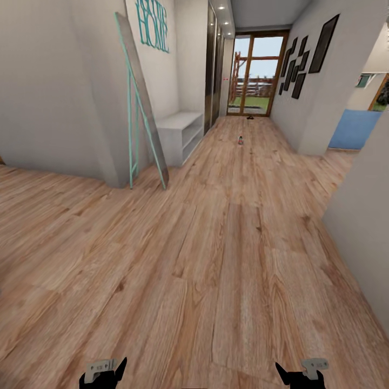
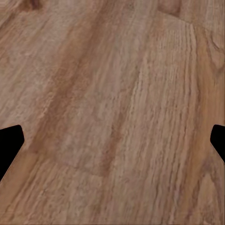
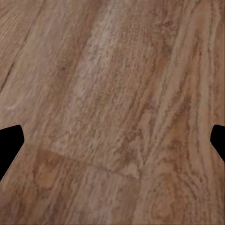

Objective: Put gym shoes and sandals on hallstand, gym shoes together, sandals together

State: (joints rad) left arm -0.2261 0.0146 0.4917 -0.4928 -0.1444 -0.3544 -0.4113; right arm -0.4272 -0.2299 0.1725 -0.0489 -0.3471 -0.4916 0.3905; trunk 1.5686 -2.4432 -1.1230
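Corridor seen from the head camera. Left hand (image 1: 102, 373) and right hand (image 1: 301, 373) hang low over the corridor floor (image 1: 227, 259), fingers spread wide, empty. A pale grey unit (image 1: 181, 132) stands at the left wall. Far down the corridor, a small shoe (image 1: 240, 140) and a dark item (image 1: 250, 116) lie on the floor, too small to identify.

I can read just one word, "HOME", in tall teal letters (image 1: 154, 26) fixed high on the white wall (image 1: 183, 59) to my left.
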